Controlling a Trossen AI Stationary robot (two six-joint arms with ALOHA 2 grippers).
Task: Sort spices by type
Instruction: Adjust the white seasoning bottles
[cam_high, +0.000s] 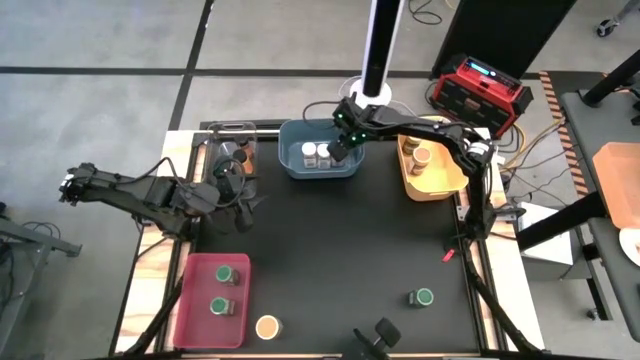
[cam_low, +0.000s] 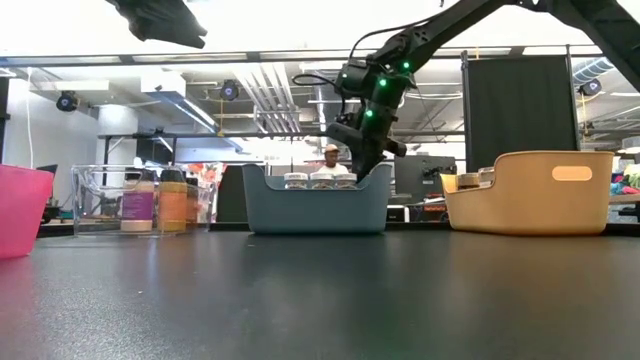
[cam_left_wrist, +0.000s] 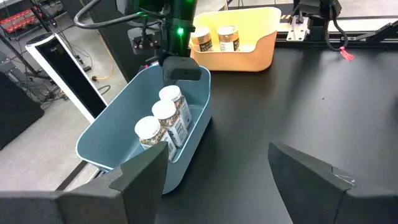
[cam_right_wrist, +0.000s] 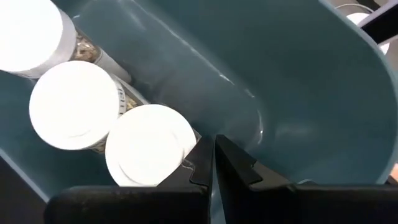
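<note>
Three spice jars with white lids (cam_right_wrist: 149, 146) stand in a row in the blue bin (cam_high: 320, 160) at the table's far middle. My right gripper (cam_right_wrist: 213, 146) is shut and slants down into that bin, its tips right beside the nearest white lid, at the bin's right end (cam_left_wrist: 183, 68). My left gripper (cam_left_wrist: 227, 180) hangs open above the table's left side, near the clear bin (cam_high: 230, 150), with nothing between its fingers. A green-lidded jar (cam_high: 423, 297) and a tan-lidded jar (cam_high: 267, 326) stand loose on the black mat near the front edge. My right gripper's shut fingers (cam_right_wrist: 202, 158) come slanting down from above, close against the rim of the nearest jar's white lid (cam_right_wrist: 183, 155). Whether they touch the lid cannot be told. The jar stands upright on the bin's floor.
The yellow bin (cam_high: 430, 165) at the far right holds tan-lidded jars. The red bin (cam_high: 212, 300) at the near left holds two green-lidded jars. The clear bin holds jars too (cam_low: 150, 205). A small red scrap (cam_high: 449, 256) lies near the right edge, a black mount (cam_high: 380, 335) at the front.
</note>
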